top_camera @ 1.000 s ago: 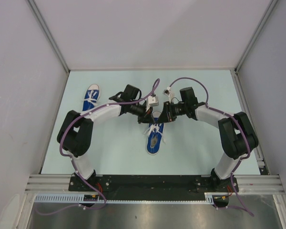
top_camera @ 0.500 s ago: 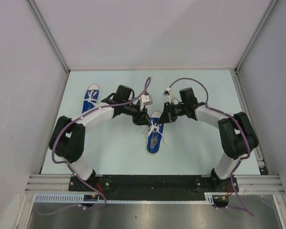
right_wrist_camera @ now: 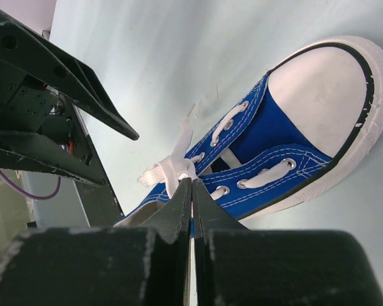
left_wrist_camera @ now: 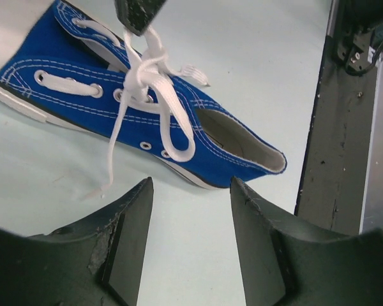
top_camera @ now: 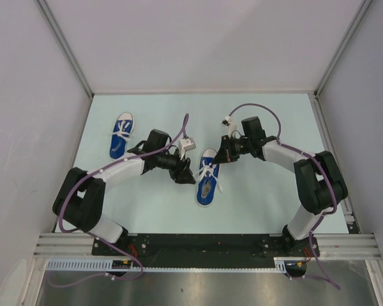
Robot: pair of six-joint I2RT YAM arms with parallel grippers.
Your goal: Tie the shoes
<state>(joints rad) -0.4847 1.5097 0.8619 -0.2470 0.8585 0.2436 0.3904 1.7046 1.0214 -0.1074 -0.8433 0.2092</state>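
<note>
Pale green desk [top_camera: 262, 197]; blue canvas sneaker [top_camera: 205, 188] at centre, second sneaker [top_camera: 121, 135] at upper left. The centre shoe's white lace [right_wrist_camera: 169, 171] is pinched by the right tool [right_wrist_camera: 191, 182]; the left tool [left_wrist_camera: 190, 185] is held wide.

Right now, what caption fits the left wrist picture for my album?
Open left end effector hovers beside a blue canvas sneaker with looped white laces.

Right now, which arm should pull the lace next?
Probably the right: the right end effector is shut on the lace at the knot. The left end effector is open beside the shoe, holding nothing.
</note>
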